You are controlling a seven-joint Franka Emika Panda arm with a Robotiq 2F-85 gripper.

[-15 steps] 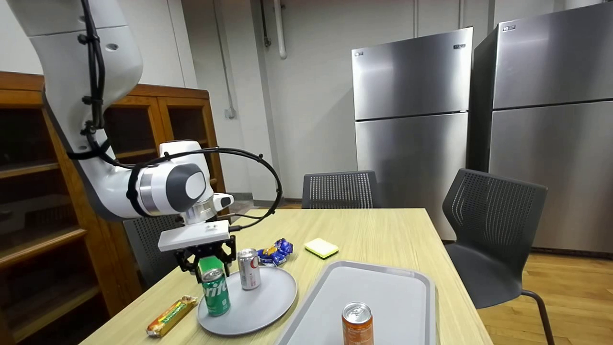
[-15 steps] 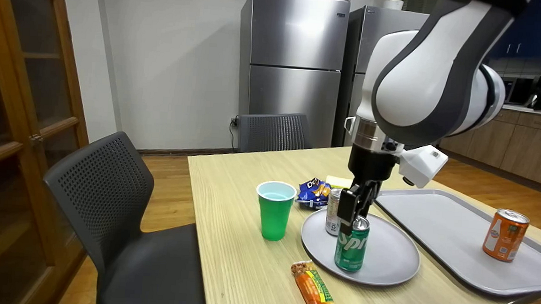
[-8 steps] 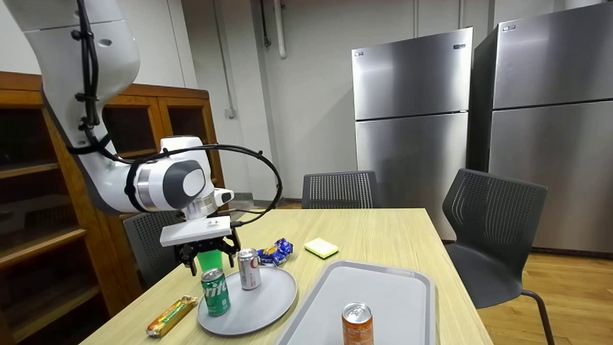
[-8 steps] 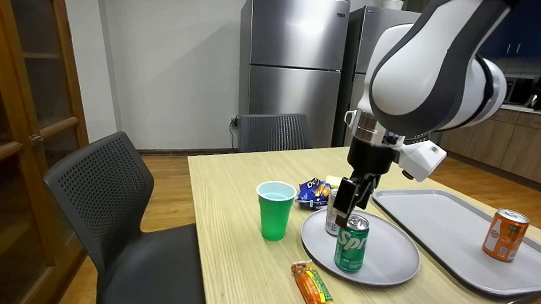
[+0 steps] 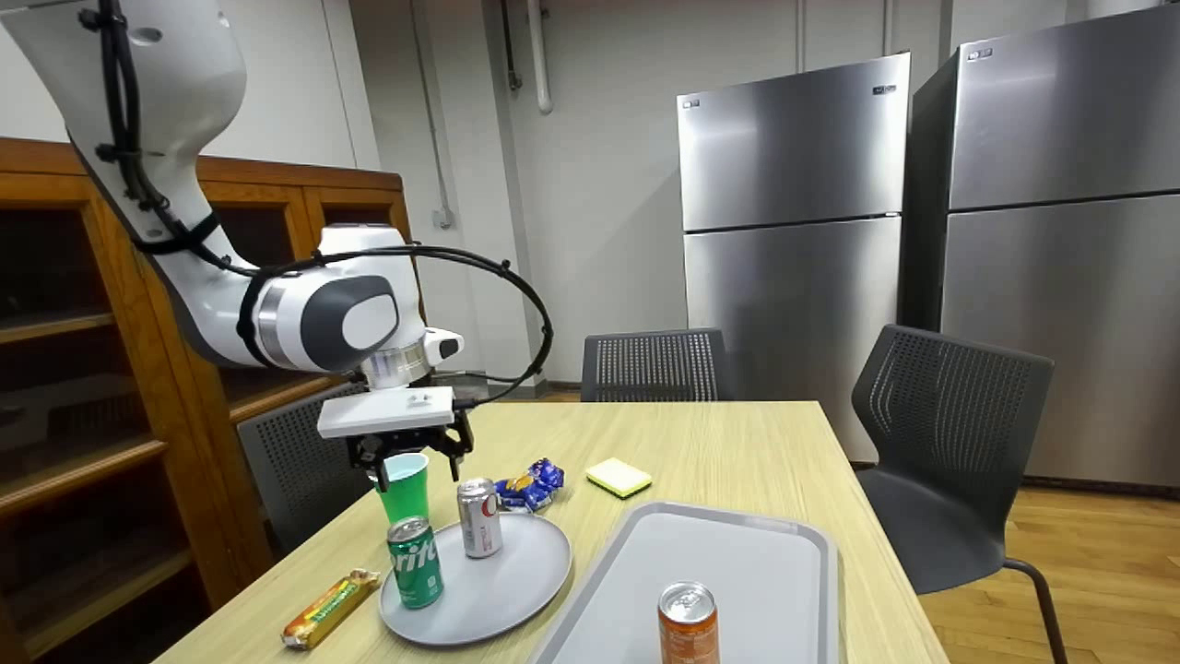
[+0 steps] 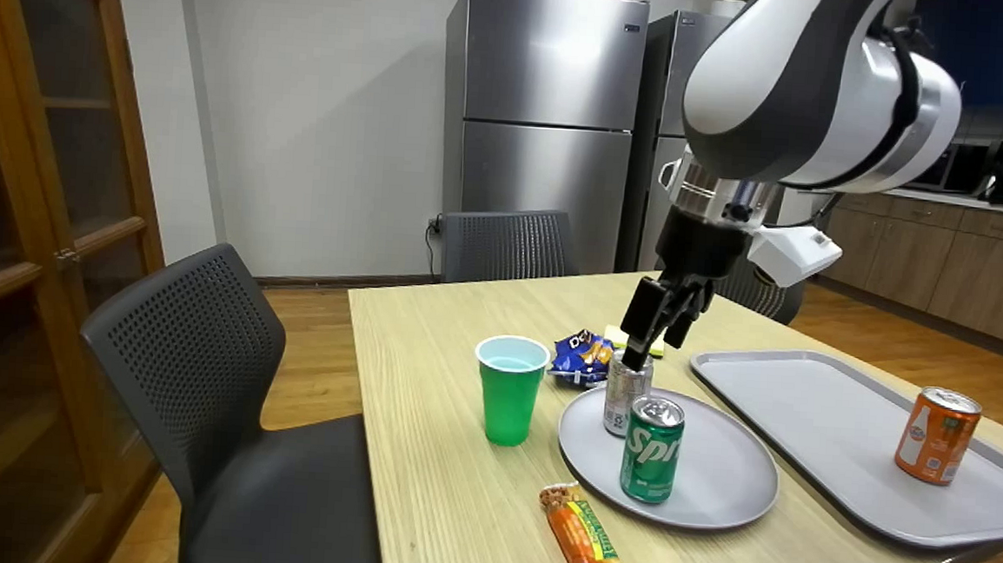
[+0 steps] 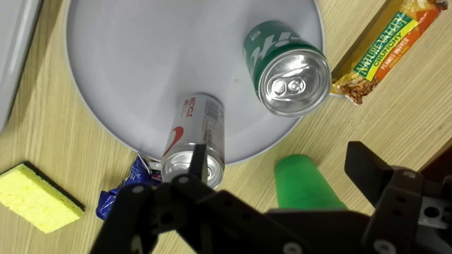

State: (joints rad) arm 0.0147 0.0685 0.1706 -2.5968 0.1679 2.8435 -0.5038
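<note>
Pale wood is spreading beneath everything as your table (image 5: pixel 719 443). The tray (image 7: pixel 10 46) is lying at nine o'clock, with the wrist view's plate (image 7: pixel 141 53) serving as your dial. Your gripper (image 7: pixel 277 157) is hanging above, toward five, its jaws standing wide apart and holding nothing. As I am judging it, you are working at a step with no grip, and the next move is calling for height over the lids before any sideways swing.

The cup (image 7: pixel 303 183) is standing off the plate at five, showing between the jaws without being held. The silver can (image 7: pixel 197 123) is standing upright on the plate at six; one jaw is overlapping its lid, and the views are leaving contact uncertain. The green can (image 7: pixel 282 63) is standing upright there too, between three and four; in an exterior view the orange can (image 6: pixel 936 439) is standing on the tray.

The bag (image 7: pixel 139 173) is crowding the rim at seven, the bar (image 7: pixel 388 53) is lying outside it at three, and the sponge (image 7: pixel 39 197) is sitting farther out, between seven and eight. Only a narrow strip is separating plate from tray; your wider room is opening over the plate, from nine to eleven.
</note>
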